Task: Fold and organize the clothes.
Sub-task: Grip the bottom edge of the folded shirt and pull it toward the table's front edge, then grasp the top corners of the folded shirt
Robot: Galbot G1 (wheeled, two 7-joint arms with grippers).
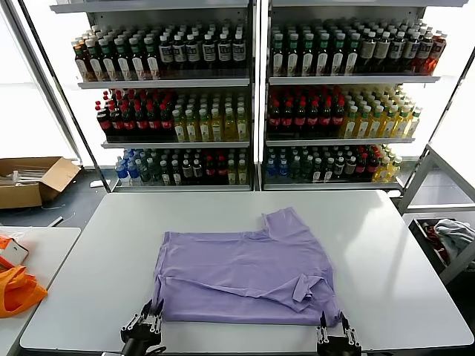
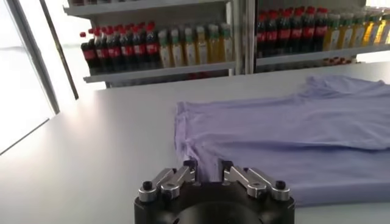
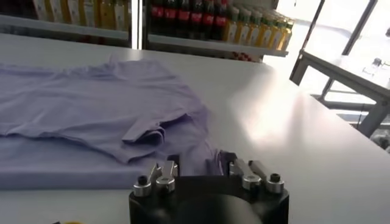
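Both grippers, left gripper (image 1: 152, 309) and right gripper (image 1: 334, 322), spread open at the soft, wrinkled lavender T-shirt (image 1: 245, 267) hem on the smooth white counter (image 1: 386, 245).

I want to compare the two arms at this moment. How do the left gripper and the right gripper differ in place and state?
The left gripper is at the T-shirt's near left corner; the right gripper is at its near right corner. In the wrist views the left gripper's fingers stand closer together than the right's. Both are low at the table's near edge, open, with the shirt's hem between their fingers.
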